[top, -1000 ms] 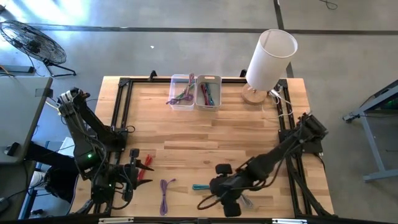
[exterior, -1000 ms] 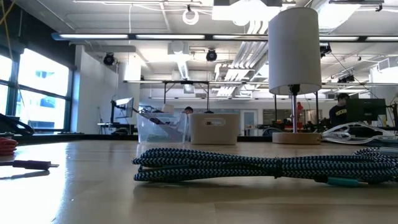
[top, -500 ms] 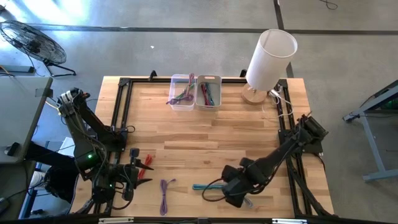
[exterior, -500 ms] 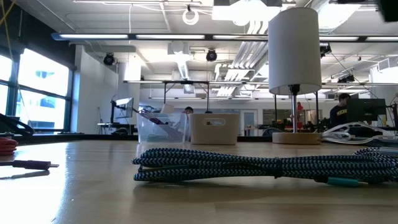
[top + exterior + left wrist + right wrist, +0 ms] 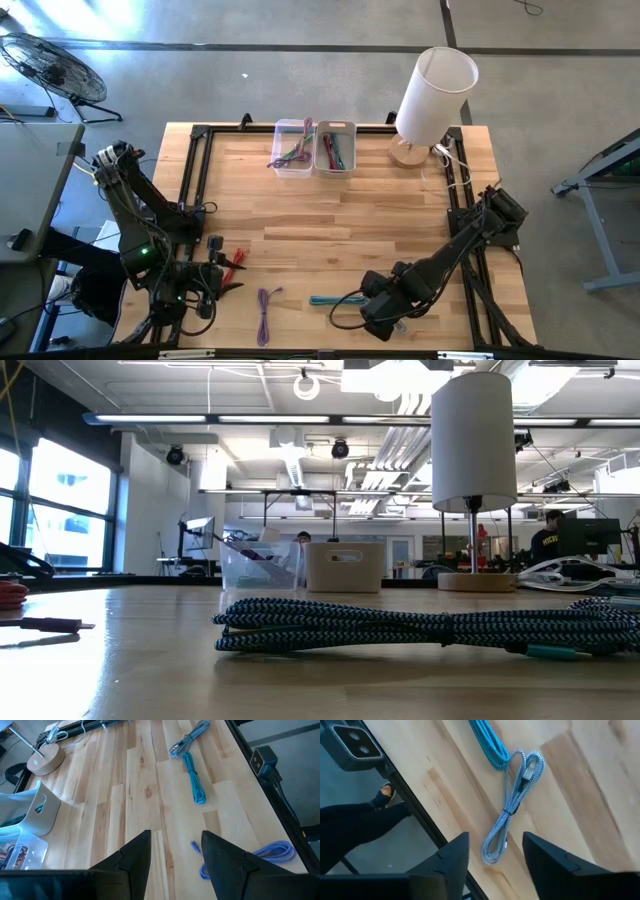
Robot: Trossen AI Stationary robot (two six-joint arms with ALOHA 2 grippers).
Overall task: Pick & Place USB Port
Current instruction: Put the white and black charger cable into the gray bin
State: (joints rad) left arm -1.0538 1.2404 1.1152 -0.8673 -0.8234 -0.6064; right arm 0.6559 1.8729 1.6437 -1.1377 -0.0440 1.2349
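Right gripper (image 5: 492,865) — fingers apart, empty — has swung from beside the teal cable (image 5: 322,299) to above the grey-white cable (image 5: 512,810), apparently the next pick; left gripper (image 5: 175,857) waits, fingers apart.

bins (image 5: 314,148) table back centre | lamp (image 5: 432,95) back right | cables (image 5: 330,300) front edge

Your right gripper (image 5: 375,318) hangs low near the table's front edge, fingers (image 5: 447,862) spread apart. Your left gripper (image 5: 222,273) waits at front left, fingers (image 5: 135,855) also parted.
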